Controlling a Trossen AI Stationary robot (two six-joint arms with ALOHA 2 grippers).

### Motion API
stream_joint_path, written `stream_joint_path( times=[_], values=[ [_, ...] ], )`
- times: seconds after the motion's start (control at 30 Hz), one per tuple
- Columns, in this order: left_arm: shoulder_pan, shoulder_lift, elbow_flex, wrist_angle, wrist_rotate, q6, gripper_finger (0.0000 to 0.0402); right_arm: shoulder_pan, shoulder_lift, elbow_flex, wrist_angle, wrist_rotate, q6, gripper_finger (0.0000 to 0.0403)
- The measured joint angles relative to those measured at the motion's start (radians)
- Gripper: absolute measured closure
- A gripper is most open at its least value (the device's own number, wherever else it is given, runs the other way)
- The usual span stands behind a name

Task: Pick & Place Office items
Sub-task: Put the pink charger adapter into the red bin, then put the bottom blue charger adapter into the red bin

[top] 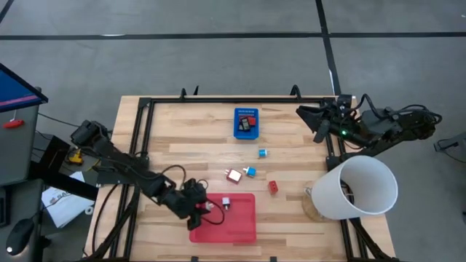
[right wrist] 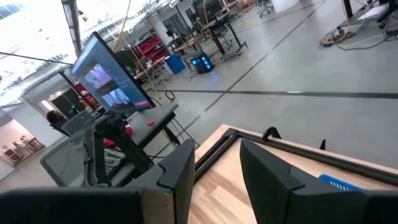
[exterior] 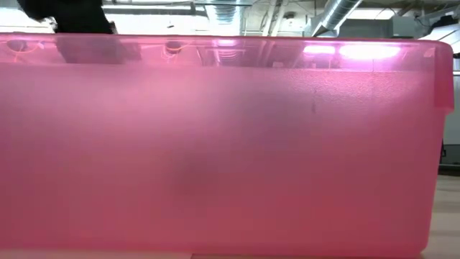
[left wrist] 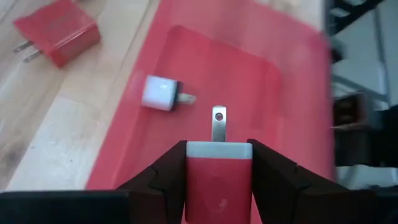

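Left gripper (left wrist: 217, 177) is clamped on a red plug (left wrist: 219, 180), prongs forward, right over the red tray (left wrist: 280, 93) where a white plug (left wrist: 160, 93) already lies. Looks like the drop-off step: just open up. Right gripper (right wrist: 217, 171) waits empty, part open, at the table's far corner.

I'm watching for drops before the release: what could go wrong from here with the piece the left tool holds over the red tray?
1. The left tool grips a red plug adapter above the red tray. A white adapter already lies just ahead of it, so the dropped piece might land on it or bounce.
2. In the high view the tool sits near the tray's left edge; a release here could spill onto the table.
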Motion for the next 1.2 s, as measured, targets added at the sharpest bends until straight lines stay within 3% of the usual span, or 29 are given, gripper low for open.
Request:
stream_joint_path(
  times=[0.3, 0.57, 0.8, 1.0, 1.2],
  values=[
    [0.021, 0.135, 0.000, 0.086, 0.003, 0.041, 0.0264, 0.000, 0.000, 0.000, -0.005, -0.022, 0.023, 0.0280],
    [0.036, 0.146, 0.000, 0.121, 0.006, 0.082, 0.0222, 0.000, -0.008, 0.000, -0.004, -0.026, 0.024, 0.0280],
    [0.047, 0.146, 0.000, 0.140, 0.006, 0.107, 0.0222, 0.000, -0.014, 0.000, -0.005, -0.029, 0.023, 0.0280],
    [0.086, 0.065, 0.000, 0.163, 0.010, 0.278, 0.0225, 0.000, -0.013, 0.000, -0.005, -0.029, 0.022, 0.0280],
    [0.303, -0.100, 0.000, 0.170, 0.144, 0.513, 0.0225, 0.000, -0.013, 0.000, -0.009, -0.029, 0.012, 0.0278]
  ],
)
